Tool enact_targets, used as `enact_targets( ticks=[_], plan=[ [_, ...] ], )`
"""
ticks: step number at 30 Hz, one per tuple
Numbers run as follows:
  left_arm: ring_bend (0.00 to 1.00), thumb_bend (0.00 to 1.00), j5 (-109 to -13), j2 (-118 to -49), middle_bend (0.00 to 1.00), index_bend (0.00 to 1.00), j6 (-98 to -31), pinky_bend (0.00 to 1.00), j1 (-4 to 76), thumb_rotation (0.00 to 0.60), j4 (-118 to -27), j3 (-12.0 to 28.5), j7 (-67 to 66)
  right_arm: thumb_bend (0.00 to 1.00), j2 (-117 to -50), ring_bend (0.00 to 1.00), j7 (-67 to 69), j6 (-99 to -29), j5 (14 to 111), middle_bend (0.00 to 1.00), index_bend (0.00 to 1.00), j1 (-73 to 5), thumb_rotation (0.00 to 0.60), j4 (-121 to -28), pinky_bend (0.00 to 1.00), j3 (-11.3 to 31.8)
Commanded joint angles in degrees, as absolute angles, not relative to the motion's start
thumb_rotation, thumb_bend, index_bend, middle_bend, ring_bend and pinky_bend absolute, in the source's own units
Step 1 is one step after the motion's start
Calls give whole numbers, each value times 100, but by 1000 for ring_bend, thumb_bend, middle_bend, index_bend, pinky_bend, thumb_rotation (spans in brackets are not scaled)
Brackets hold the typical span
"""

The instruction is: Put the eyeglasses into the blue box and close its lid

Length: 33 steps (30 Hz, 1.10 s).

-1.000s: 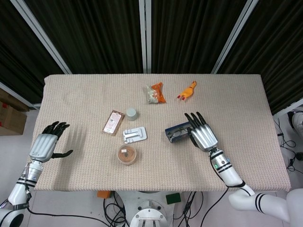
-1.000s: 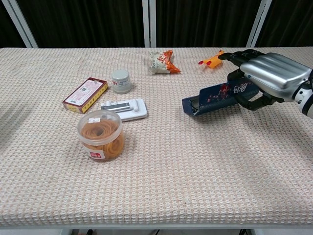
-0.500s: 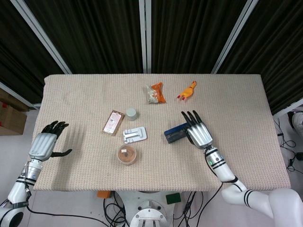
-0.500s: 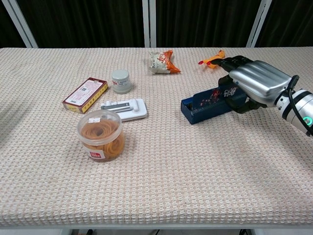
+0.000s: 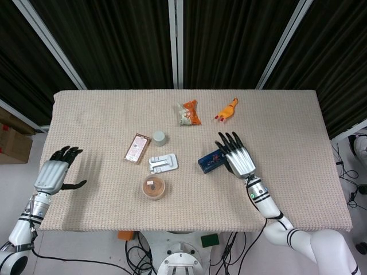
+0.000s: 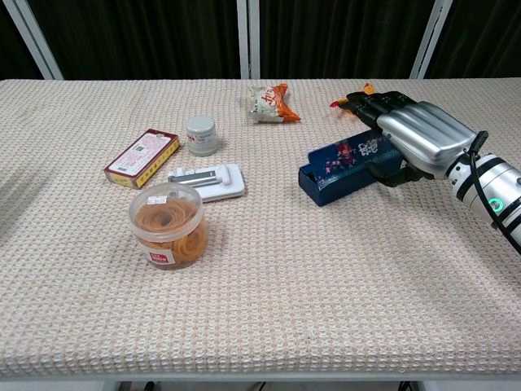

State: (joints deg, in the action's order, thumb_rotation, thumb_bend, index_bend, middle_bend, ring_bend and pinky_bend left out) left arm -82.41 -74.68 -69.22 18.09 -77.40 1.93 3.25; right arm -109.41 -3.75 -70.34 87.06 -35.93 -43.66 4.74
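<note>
The blue box point(image 5: 209, 161) point(image 6: 340, 164) lies right of the table's centre with its printed lid still partly raised. My right hand point(image 5: 236, 159) point(image 6: 417, 135) rests on the box's right end, fingers stretched out across the lid and the thumb at its near side. No eyeglasses show in either view. My left hand point(image 5: 51, 175) hovers at the table's left edge, fingers apart and holding nothing; the chest view does not show it.
On the woven table point(image 5: 287, 189), a snack packet point(image 5: 189, 112) and an orange toy chicken point(image 5: 227, 109) lie behind the box. To its left are a grey jar point(image 5: 159, 137), a pink flat carton point(image 5: 136, 148), a white device point(image 5: 163, 164) and a clear tub point(image 5: 153, 187).
The box's lid has come down but is still partly raised. My right hand followed it down and shifted slightly left with the box. The left hand has not moved.
</note>
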Motion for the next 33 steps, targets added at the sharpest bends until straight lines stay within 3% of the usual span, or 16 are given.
enact_targets(
  ticks=[1, 10, 20, 26, 33],
  plan=[
    [52, 132, -8232, -7469, 99, 145, -6913, 161, 1813, 435, -7745, 196, 319, 457, -11049, 0, -178, -7125, 8764, 0, 0, -3637, 600, -4202, 0, 514],
    [52, 132, -8179, -7459, 99, 147, -6853, 161, 1825, 437, -7730, 202, 325, 452, -11270, 0, 30, -7071, 8756, 0, 0, -3715, 600, -3805, 0, 571],
    [52, 132, -8224, -7443, 99, 147, -6935, 161, 1818, 435, -7802, 210, 285, 452, -11054, 0, 48, -7569, 8817, 0, 0, -3610, 600, -4042, 0, 663],
    [52, 131, -8302, -7406, 99, 147, -7194, 161, 1729, 436, -7906, 216, 185, 419, -9833, 0, -612, -8176, 8772, 0, 0, -2899, 600, -5607, 0, 493],
    [51, 131, -8442, -7370, 99, 146, -7653, 161, 1542, 435, -8061, 211, 23, 333, -7364, 0, -1813, -8190, 7902, 0, 0, -1714, 600, -8659, 0, -5]
  ],
)
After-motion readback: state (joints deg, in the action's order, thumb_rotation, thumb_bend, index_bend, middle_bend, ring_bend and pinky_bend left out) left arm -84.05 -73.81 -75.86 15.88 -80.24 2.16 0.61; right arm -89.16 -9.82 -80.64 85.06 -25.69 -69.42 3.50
